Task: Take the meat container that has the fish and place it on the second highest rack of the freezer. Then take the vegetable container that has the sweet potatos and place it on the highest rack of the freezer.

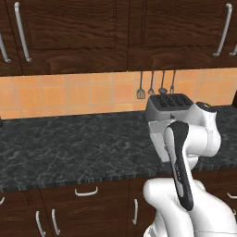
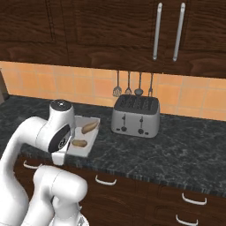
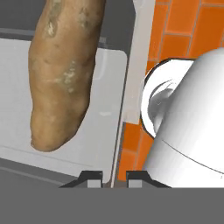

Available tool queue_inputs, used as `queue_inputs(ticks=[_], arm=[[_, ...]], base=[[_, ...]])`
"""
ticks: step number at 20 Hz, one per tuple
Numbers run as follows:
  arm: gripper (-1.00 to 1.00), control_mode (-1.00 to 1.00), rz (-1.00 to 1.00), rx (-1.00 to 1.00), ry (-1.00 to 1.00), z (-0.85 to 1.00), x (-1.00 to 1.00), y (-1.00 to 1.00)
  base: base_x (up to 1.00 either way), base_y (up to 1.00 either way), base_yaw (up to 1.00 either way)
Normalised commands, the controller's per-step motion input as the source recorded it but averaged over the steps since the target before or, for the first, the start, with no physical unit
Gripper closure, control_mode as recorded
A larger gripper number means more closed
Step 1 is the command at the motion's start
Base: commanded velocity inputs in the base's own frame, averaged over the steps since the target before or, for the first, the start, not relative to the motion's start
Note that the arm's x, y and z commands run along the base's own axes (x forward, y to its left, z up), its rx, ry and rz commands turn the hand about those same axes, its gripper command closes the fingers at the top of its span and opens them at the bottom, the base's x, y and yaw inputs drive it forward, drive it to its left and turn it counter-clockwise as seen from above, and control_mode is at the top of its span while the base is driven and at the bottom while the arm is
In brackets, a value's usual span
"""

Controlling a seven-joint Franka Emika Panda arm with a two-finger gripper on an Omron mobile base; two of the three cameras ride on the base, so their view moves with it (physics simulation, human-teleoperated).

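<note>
We found the gripper (image 3: 114, 178) low at the near edge of the vegetable container (image 3: 78, 144), its two dark fingertips (image 3: 92, 178) drawn close together with the tray's thin white rim (image 3: 131, 87) running up from the narrow gap between them. From the hand view the jaws looked clamped on that rim, one tip inside the tray and the other outside it.

Just beyond the inner fingertip lay a sweet potato (image 3: 63, 74), brown and blotched, its blunt end nearest the hand and its length stretching away from it across the pale tray floor. On the outer side of the rim we saw orange floor tiles (image 3: 183, 30) farther off.

In the right base view the white container (image 2: 90, 141) sat on the dark marbled counter (image 2: 176, 150) near its front edge, directly under and beside the arm's wrist, which covered its near corner. Two sweet potatoes showed in it there: one (image 2: 89, 127) toward the far side from the hand, the other (image 2: 79, 143) closer in. A chrome four-slot toaster (image 2: 135, 116) stood on the counter past the container, apart from it, with kitchen utensils (image 2: 133, 86) hanging on the tiled wall behind.

In the left base view the arm's forearm crossed in front of the toaster (image 1: 169, 107), and we could not see the fingers there.
</note>
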Motion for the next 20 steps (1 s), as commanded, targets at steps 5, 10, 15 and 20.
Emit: queue_inputs(ticks=[5, 10, 15, 20], arm=[[1.0, -1.0, 0.0, 0.0, 0.0, 1.0, -0.37, 0.13], [1.0, -1.0, 0.0, -0.01, 0.13, 0.11, 0.05, 0.16], [1.0, 1.0, 0.0, 0.0, 0.0, 0.0, 0.0, 0.0], [1.0, 1.0, 0.0, 0.0, 0.0, 0.0, 0.0, 0.0]], base=[[0.0, 0.0, 0.0], [0.0, 0.0, 0.0], [-0.78, -0.01, -0.54], [-0.45, 0.03, -0.92]])
